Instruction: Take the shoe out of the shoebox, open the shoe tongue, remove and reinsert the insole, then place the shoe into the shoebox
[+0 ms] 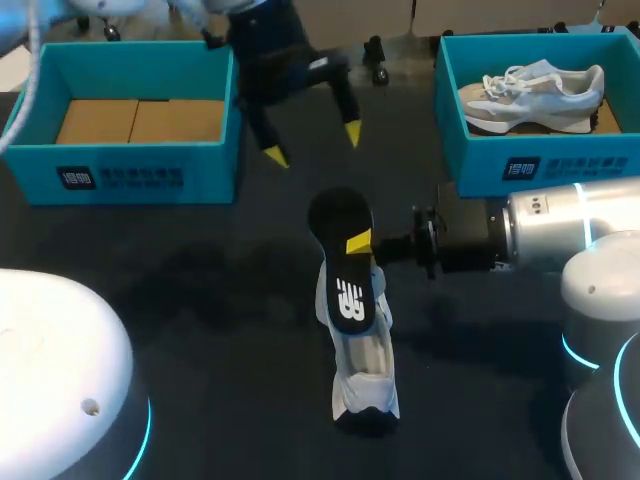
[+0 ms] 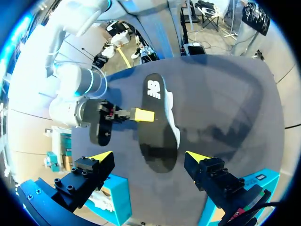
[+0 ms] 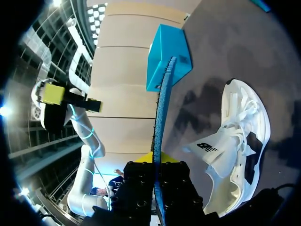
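Insole [image 1: 343, 262] is clamped edge-on by right gripper [image 1: 360, 243] and held over shoe [image 1: 366, 385], which lies mid-table [image 1: 200, 300], likely lined up for reinsertion. Left gripper [image 1: 314, 144] is spread wide, empty, moving beyond the shoe, presumably for clearance.

This is a robotics lab bench set up for manipulation trials, not a home or a shop. The dark matte table [image 1: 200, 300] carries staged props. Two matching teal shoeboxes stand along its far edge. The left shoebox [image 1: 130, 170] shows plain cardboard inside, and the right shoebox [image 1: 540, 160] holds a pale sneaker [image 1: 535, 95]. Two machine arms work over the table, the left arm [image 1: 275, 60] from the far left and the right arm [image 1: 560, 225] from the right edge. Near the front corners sit rounded white housings [image 1: 60, 370] ringed with cyan light. The right gripper [image 1: 360, 243] pinches a black insole [image 1: 340, 215] above a white shoe [image 1: 365, 385] at the table's middle.
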